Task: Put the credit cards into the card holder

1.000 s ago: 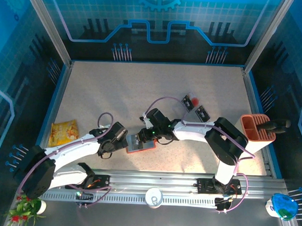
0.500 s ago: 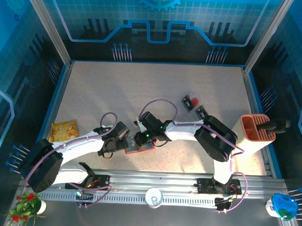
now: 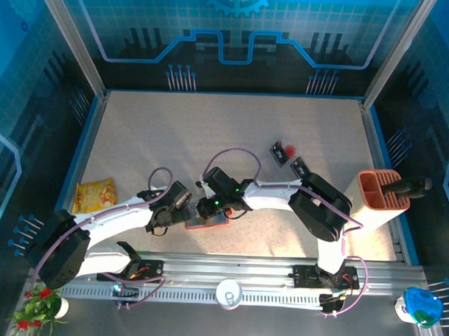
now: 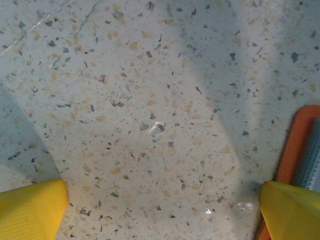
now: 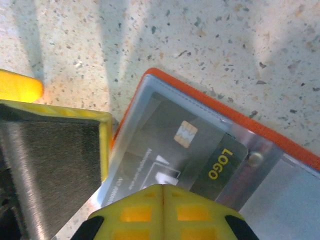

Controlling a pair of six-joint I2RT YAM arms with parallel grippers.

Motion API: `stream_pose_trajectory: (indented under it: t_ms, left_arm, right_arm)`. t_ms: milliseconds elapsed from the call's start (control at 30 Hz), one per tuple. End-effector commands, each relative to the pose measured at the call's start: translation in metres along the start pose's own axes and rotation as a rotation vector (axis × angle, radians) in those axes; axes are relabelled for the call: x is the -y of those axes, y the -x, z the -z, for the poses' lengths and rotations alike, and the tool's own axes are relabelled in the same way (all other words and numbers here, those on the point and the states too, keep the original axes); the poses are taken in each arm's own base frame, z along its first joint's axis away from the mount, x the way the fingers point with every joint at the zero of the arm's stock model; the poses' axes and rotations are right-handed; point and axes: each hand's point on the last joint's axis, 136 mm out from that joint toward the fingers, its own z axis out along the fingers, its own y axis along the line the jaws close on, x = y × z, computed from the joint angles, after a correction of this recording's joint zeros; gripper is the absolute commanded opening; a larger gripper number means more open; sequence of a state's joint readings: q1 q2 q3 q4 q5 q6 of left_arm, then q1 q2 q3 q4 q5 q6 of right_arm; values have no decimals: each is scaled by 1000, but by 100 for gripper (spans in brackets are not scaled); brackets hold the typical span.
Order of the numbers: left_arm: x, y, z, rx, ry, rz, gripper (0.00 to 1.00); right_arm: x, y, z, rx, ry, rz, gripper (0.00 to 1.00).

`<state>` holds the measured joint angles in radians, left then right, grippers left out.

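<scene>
The small red-orange folding card holder (image 5: pixel 225 114) lies open on the speckled table (image 3: pixel 174 137). In the top view it is low down and near the middle, between the two grippers. In its clear pocket sits a dark grey card (image 5: pixel 165 150) with a gold chip and the yellow word LOGO.

The right gripper (image 5: pixel 162 202) is over the bottom end of this card in the right wrist view. Its yellow jaws are pressed together with no gap, and I cannot tell if they touch the card. The left gripper (image 4: pixel 160 210) is just left of the card holder. Its yellow jaws are spread wide, and one tip is at the orange edge.

A second dark card (image 3: pixel 279 153) and a third dark card (image 3: pixel 300 168) lie near each other on the table. They are up and to the right, well apart from the card holder. Further right stands a terracotta slotted bin (image 3: pixel 377 189). A yellow snack bag (image 3: pixel 94 197) lies at the left.
</scene>
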<state>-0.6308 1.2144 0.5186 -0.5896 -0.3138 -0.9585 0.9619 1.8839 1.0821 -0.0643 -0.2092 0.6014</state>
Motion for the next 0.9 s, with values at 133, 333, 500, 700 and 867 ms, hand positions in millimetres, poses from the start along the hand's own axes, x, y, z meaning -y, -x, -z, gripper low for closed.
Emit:
stream_pose_trajectory:
  t_ms: [133, 333, 500, 700, 867]
  left_arm:
    - [2, 5, 11, 23, -55, 2, 99]
    - [-1, 11, 11, 29, -48, 17, 99]
    - [-3, 11, 6, 17, -29, 20, 99]
    - [-4, 10, -1, 5, -9, 17, 99]
    - [-3, 9, -7, -8, 9, 3, 99]
  right_arm:
    - [-2, 9, 33, 82, 13, -25, 3]
    - [8, 16, 37, 97, 17, -50, 3]
    - [9, 20, 32, 86, 25, -49, 2]
    - [13, 20, 20, 65, 25, -53, 0]
    - [14, 21, 10, 54, 27, -61, 0]
